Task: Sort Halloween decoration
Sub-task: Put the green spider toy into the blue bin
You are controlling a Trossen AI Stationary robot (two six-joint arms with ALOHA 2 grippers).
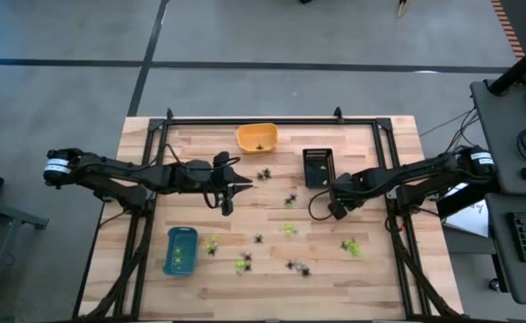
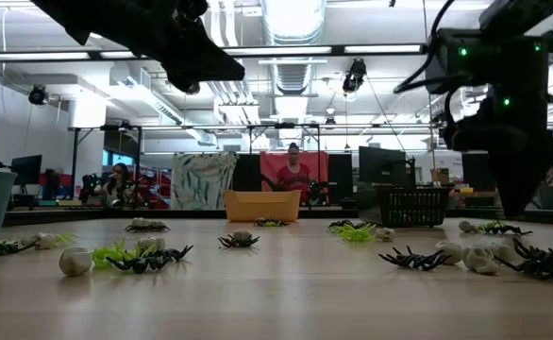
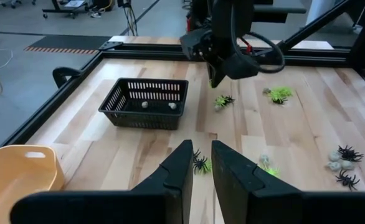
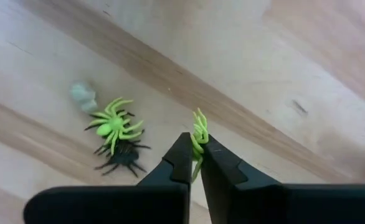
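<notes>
The right jaws (image 4: 196, 160) are clamped on 1 lime-green spider (image 4: 199, 134), pinched between the 2 tips with its legs sticking out past them. In the high view this gripper (image 1: 337, 211) sits just beside the black tray (image 1: 318, 168), on the tray's near side. So the held spider is in the right arm's grip, above the worktop (image 1: 380, 269), not lying on it.

The relation the next move turns on, as I judge it: which tray takes green pieces, and where it lies from the right jaws. The black tray is touching-close but holds 2 whitish bits (image 3: 145, 104). The blue tray (image 1: 180, 250) shows green inside and lies well apart, across the worktop and nearer the left arm. The orange tray (image 1: 257, 137) is between the 2 in reach.

Under the right jaws, 1 more green spider (image 4: 113, 127) overlaps 1 black spider (image 4: 121, 158), with a pale piece (image 4: 83, 95) near them.

The left jaws (image 3: 196, 169) stand nearly together with a slim gap, holding nothing, hovering short of the orange tray; 1 black spider (image 3: 200, 164) lies just ahead of their tips.
</notes>
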